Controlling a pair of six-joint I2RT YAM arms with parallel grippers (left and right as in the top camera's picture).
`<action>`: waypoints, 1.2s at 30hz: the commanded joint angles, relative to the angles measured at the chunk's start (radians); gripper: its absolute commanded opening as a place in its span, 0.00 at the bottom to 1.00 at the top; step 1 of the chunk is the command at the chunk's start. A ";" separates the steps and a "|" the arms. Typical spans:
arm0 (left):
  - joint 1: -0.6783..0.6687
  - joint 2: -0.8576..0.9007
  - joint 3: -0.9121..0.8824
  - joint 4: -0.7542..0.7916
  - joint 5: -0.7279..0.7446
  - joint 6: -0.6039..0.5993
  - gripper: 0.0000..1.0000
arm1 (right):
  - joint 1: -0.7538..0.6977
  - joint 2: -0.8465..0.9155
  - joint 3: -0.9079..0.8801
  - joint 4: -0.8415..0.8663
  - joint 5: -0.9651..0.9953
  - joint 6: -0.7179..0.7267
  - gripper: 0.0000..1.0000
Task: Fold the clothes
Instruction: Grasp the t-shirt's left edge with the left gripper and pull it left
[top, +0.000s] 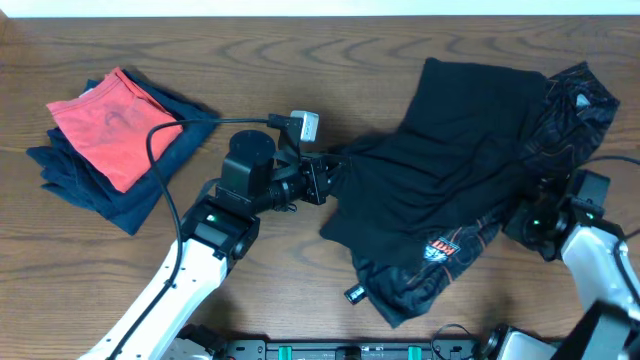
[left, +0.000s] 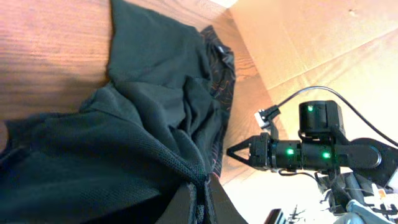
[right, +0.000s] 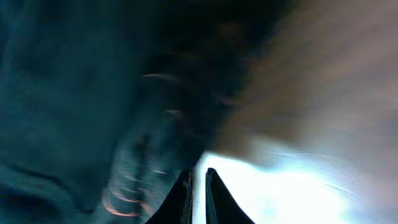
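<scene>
Crumpled black fabric shirt, on the right half of the brown wooden counter (top: 300, 60), overlapping a black garment with thin wavy lines (top: 580, 110) and a small logo. Left gripper (top: 330, 180), jaws pinching the shirt's left edge. Right gripper (top: 528, 218), jaws nearly together at its right edge. Folded red and navy garments (top: 110, 140), far left.

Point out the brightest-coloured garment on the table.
The coral-red garment, folded atop the navy pile at the overhead view's left; the black shirt and patterned black garment are dark.

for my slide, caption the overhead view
Overhead: left gripper pinches the black shirt, right gripper at its opposite edge, beside a folded stack
</scene>
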 joint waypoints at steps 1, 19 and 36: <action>0.006 0.023 0.006 -0.021 -0.067 0.003 0.06 | 0.039 0.070 0.000 0.021 -0.237 -0.108 0.10; 0.021 0.043 0.006 -0.174 -0.391 0.190 0.06 | 0.131 0.195 0.000 0.055 0.198 0.053 0.30; 0.301 0.047 0.006 -0.233 -0.605 0.214 0.06 | -0.377 0.186 0.266 -0.258 0.303 0.255 0.26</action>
